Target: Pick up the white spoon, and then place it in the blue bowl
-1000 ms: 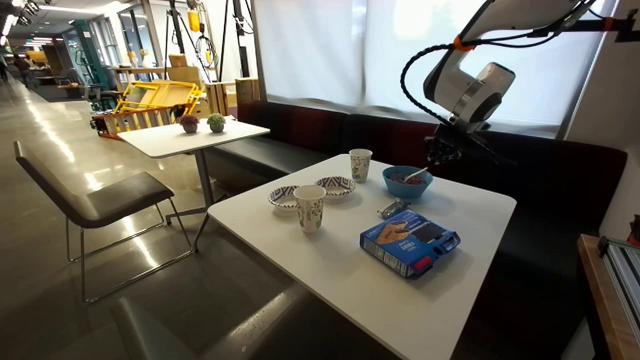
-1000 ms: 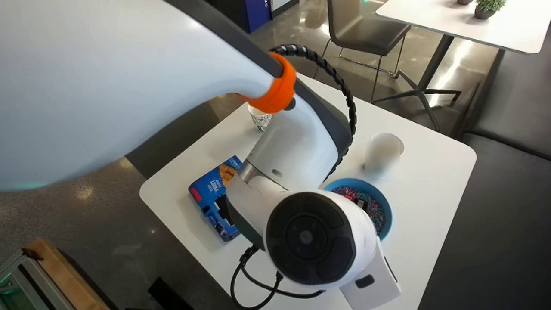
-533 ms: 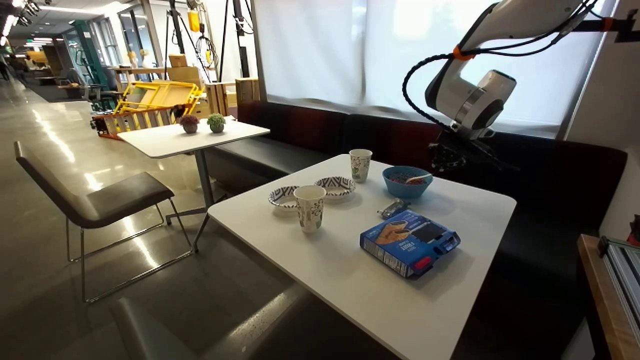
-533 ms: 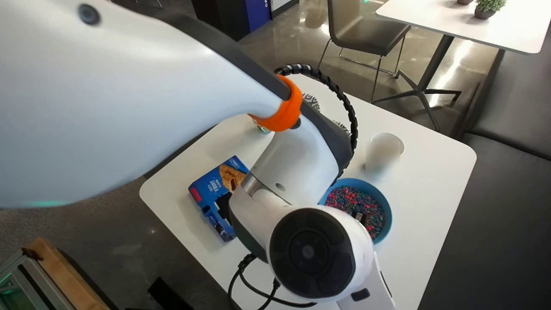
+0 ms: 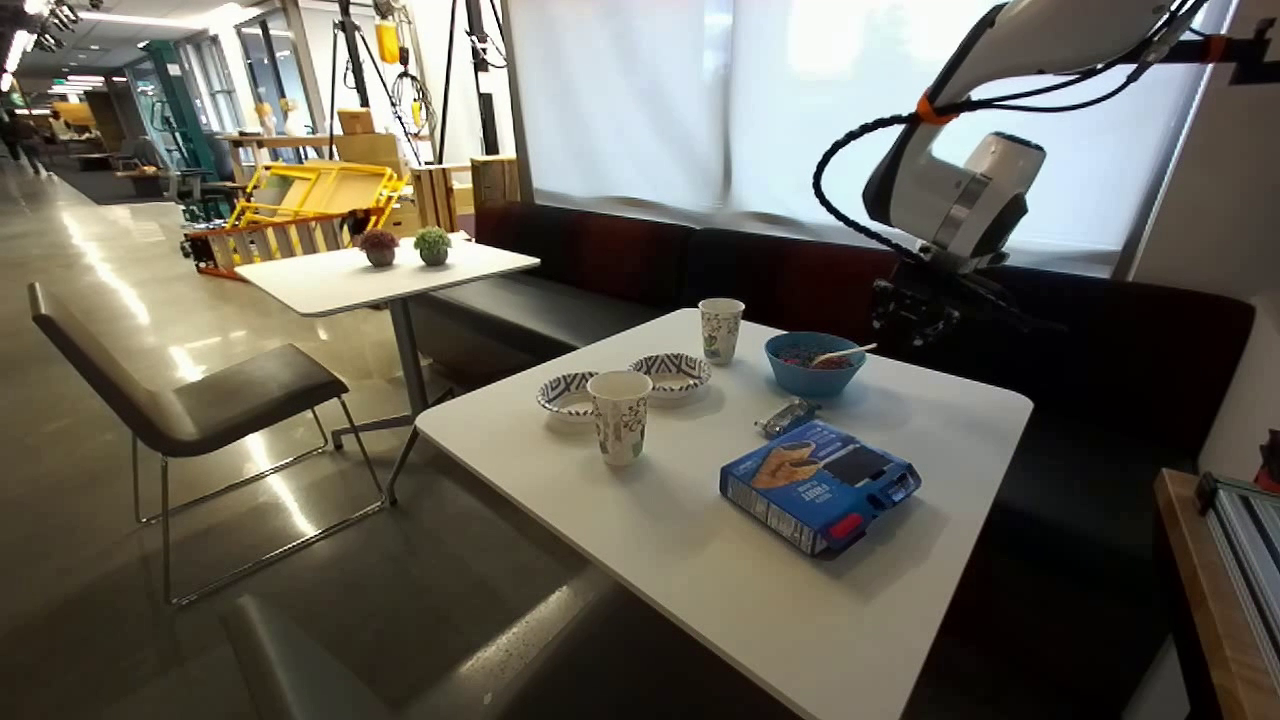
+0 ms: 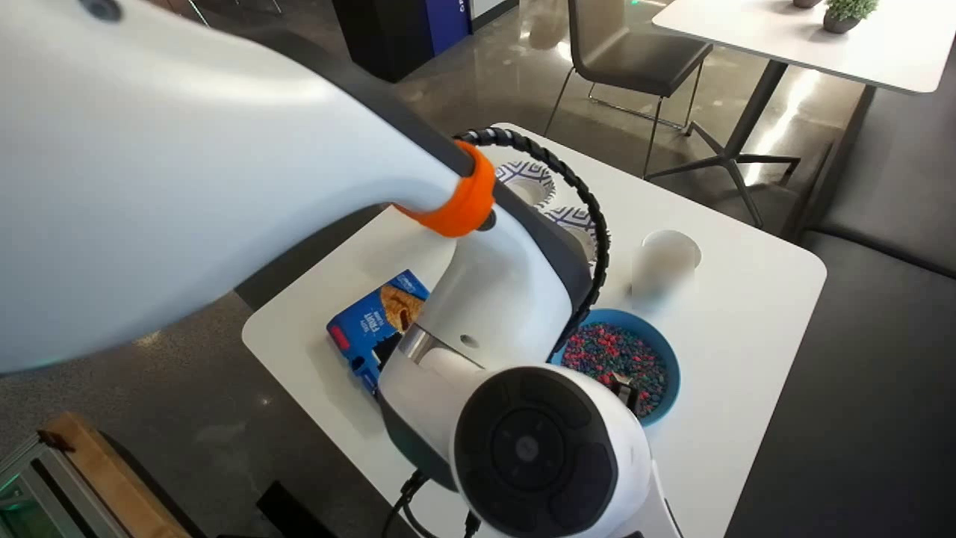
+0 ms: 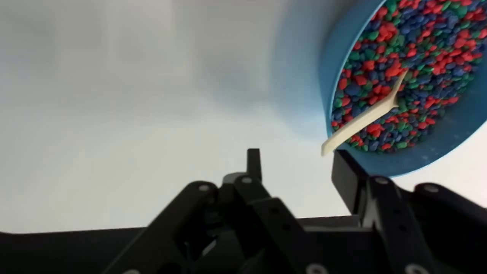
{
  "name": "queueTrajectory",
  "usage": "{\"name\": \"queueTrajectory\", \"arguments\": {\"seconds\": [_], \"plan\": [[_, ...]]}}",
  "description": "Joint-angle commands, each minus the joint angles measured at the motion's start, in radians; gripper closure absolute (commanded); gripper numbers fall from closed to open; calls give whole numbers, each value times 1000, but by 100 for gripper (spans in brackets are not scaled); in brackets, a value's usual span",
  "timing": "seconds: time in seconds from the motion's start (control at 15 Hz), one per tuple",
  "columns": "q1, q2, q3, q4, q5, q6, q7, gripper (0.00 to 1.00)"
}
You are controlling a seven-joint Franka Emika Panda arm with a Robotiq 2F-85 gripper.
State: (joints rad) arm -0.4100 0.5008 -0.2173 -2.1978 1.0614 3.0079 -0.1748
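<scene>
The white spoon [image 7: 359, 123] lies in the blue bowl [image 7: 452, 129], its head end among red, green and blue pebbles and its handle end jutting past the rim. An exterior view shows the same spoon [image 5: 845, 352] resting at a low slant in the bowl [image 5: 812, 382]. My gripper [image 7: 297, 152] stands open with nothing between its fingers, and its right fingertip overlaps the bowl's edge beside the handle end in the wrist view. From outside, the dark gripper [image 5: 908, 325] hangs above and beside the bowl, apart from the spoon. The arm covers part of the bowl [image 6: 674, 373].
On the white table [image 5: 690, 520] stand two patterned cups, a near one [image 5: 620, 420] and a far one [image 5: 720, 335] close to the bowl. Two patterned dishes [image 5: 672, 378], a silver wrapper [image 5: 788, 417] and a blue box [image 5: 815, 485] lie there too. A dark bench runs behind.
My gripper has opened and let go of the spoon's handle, which has dropped to a flatter slant on the bowl's rim. The gripper has drawn away from the bowl.
</scene>
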Motion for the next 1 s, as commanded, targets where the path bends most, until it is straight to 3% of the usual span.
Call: {"name": "queueTrajectory", "arguments": {"seconds": [0.0, 0.13, 0.2, 0.53, 0.73, 0.8, 0.93], "plan": [[80, -137, -76, -136, -122, -11, -5, 16], [113, -227, -104, -206, -206, -46, -51, 1], [124, -264, -108, -232, -238, -47, -73, 0], [195, -406, -131, -368, -435, -17, -128, 0], [230, -502, -148, -456, -613, -10, -119, 0], [180, -531, -111, -472, -715, -19, -96, 0], [164, -567, -113, -490, -867, -11, -97, 0]]}}
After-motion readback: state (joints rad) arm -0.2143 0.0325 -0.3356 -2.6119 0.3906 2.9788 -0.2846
